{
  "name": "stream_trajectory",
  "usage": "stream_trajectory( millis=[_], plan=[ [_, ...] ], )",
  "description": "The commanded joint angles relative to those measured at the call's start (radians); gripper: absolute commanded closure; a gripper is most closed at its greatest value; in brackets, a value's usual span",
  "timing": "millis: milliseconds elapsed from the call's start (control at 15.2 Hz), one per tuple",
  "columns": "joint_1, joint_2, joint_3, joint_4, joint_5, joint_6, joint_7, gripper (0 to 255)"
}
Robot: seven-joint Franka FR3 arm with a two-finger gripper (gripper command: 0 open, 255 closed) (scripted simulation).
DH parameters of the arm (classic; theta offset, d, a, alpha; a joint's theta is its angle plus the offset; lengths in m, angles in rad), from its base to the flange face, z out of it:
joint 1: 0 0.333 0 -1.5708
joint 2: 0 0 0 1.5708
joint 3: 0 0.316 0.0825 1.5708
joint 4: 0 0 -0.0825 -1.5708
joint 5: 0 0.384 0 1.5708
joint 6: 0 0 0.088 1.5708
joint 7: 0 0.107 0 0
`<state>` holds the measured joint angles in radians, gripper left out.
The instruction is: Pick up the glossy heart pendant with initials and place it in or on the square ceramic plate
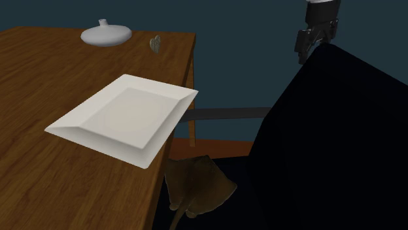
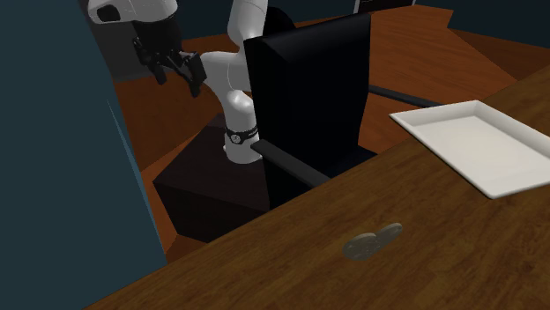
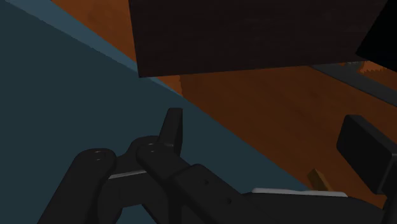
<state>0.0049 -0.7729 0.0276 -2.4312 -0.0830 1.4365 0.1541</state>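
Biggest, a brown wooden table with a white square plate flat near its edge. Off the table, up high, a black gripper with fingers spread apart, holding nothing. Smallest, a grey heart pendant on the table, well apart from the plate, near a white vase.

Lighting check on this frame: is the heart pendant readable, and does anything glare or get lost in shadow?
Shoulder view: dim overall; the plate is brightest, without glare; the pendant is a small pale grey shape; the lower-right bulk is flat black. Second exterior view: pendant dull grey on the table, no glint.
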Motion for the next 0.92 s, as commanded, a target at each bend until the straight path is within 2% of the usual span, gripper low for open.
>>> stream_trajectory(
  millis=[0, 396, 858],
  plan=[
    [0.0, 0.0, 0.0, 0.0, 0.0, 0.0, 0.0, 0],
    [0.061, 0.168, 0.03, 0.111, 0.033, 0.12, -0.054, 0],
    [0.123, 0.351, 0.071, 0.269, 0.061, 0.22, -0.12, 0]
  ],
)
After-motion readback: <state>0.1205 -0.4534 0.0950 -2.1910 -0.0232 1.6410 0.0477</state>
